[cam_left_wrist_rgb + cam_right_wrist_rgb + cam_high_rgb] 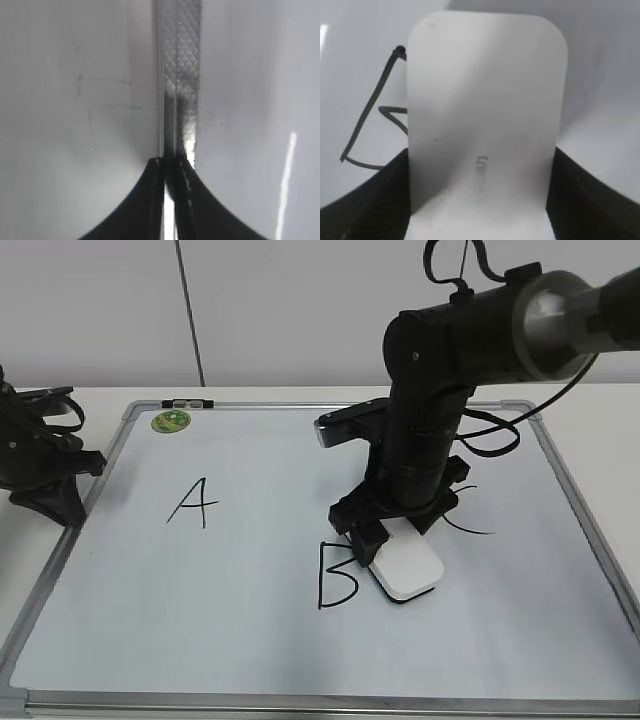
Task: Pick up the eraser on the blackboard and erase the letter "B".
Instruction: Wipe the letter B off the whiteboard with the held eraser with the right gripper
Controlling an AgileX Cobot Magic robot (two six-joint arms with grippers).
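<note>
The blackboard (300, 660) is a white board in a silver frame lying flat on the table. The black letter "B" (334, 575) is drawn at its front middle. My right gripper (385, 540) is shut on the white eraser (407, 569), which rests on the board just right of the "B", touching its right edge. In the right wrist view the eraser (485, 115) fills the space between the jaws, with the "B" (372, 125) to its left. My left gripper (60, 490) is shut and empty, over the board's left frame edge (181, 75).
A black "A" (193, 502) is on the board's left half. A black "C" (470, 525) is partly hidden behind my right arm. A small round green magnet (171, 421) sits at the board's back left corner.
</note>
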